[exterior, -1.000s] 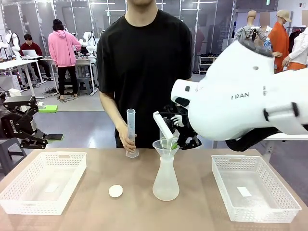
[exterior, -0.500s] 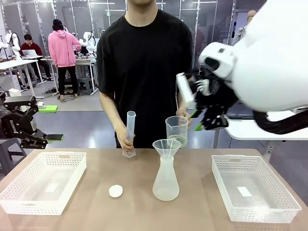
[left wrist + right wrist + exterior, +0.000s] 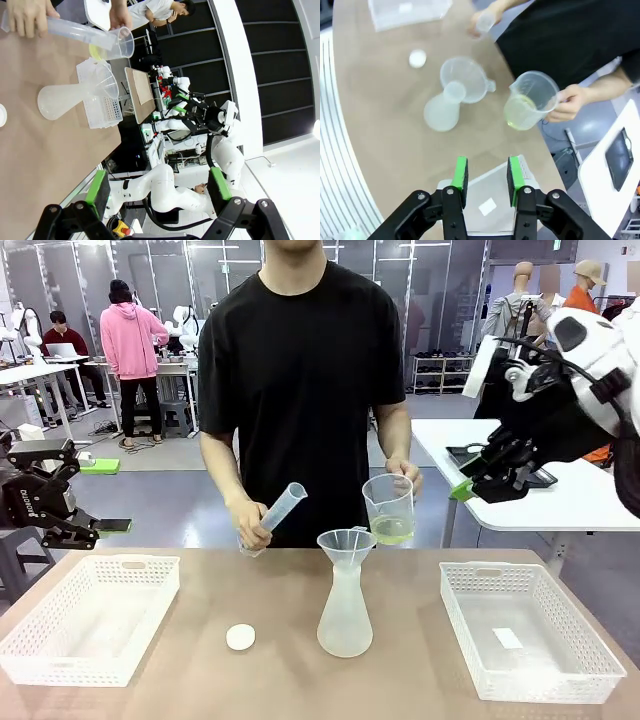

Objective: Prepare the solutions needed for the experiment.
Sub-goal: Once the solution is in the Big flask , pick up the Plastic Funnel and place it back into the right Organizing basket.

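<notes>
One change: right end effector [image 3: 488, 180] released and withdrawn; beaker [image 3: 536, 89] of solution [image 3: 518, 118] now ahead, in person's hand [image 3: 567, 102]; pouring likely follows.

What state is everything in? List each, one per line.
Flask: upright, unstoppered.
Funnel: seated in flask neck.
Stopper: lying on table.
Beaker: upright in a person's hand, yellowish liquid inside.
Graduated cylinder: tilted in the person's other hand.
Left gripper: open, empty.
Right gripper: open, empty.

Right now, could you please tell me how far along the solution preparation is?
Done: the funnel sits in the flask, stopper off. In hand: the person holds a beaker of yellow liquid and a tilted graduated cylinder. Probably left: pouring into the flask, then stoppering.
</notes>
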Tool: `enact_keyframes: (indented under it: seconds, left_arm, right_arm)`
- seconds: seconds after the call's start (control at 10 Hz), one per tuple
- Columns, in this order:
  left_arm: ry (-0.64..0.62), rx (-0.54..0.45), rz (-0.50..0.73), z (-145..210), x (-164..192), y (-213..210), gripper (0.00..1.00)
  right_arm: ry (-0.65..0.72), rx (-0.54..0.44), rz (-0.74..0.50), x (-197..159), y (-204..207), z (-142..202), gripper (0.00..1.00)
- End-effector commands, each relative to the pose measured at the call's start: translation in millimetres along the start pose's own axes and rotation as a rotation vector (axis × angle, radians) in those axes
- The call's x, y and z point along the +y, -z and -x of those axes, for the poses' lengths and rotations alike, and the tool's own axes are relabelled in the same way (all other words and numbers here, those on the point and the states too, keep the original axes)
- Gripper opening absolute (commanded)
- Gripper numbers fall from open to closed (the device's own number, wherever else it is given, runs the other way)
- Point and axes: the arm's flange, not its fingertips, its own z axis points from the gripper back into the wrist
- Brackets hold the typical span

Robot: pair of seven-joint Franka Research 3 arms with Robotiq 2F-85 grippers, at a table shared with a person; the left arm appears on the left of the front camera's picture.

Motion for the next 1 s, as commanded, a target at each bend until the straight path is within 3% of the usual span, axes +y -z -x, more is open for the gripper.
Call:
enact_keyframes:
  seconds: [0.0,0.1,0.5,0.6,0.7,0.8,0.9]
  left_arm:
    - [-0.001,-0.006,0.025,-0.9,-2.1,2.3,1.00]
    - [-0.001,-0.006,0.025,-0.9,-2.1,2.3,1.00]
    - [-0.001,-0.006,0.025,-0.9,-2.1,2.3,1.00]
    - [-0.001,-0.006,0.025,-0.9,-2.1,2.3,1.00]
    - [-0.001,-0.006,0.025,-0.9,-2.1,2.3,1.00]
    - [-0.001,-0.006,0.025,-0.9,-2.1,2.3,1.00]
    - [-0.001,-0.006,0.025,-0.9,-2.1,2.3,1.00]
  right_arm:
    - [-0.266,-0.017,0.110,18.0,22.9,-13.7,0.42]
    - [0.000,0.000,0.000,0.0,0.0,0.0,0.42]
    - [-0.046,-0.010,0.017,0.1,3.9,-1.5,0.42]
    - [0.244,-0.112,-0.177,-14.4,9.2,17.2,0.42]
    - [0.499,-0.177,-0.282,-29.7,12.6,41.4,0.42]
    - [0.670,-0.144,-0.277,-35.6,17.4,62.2,0.42]
    - [0.855,-0.173,-0.299,-34.2,19.1,82.0,0.42]
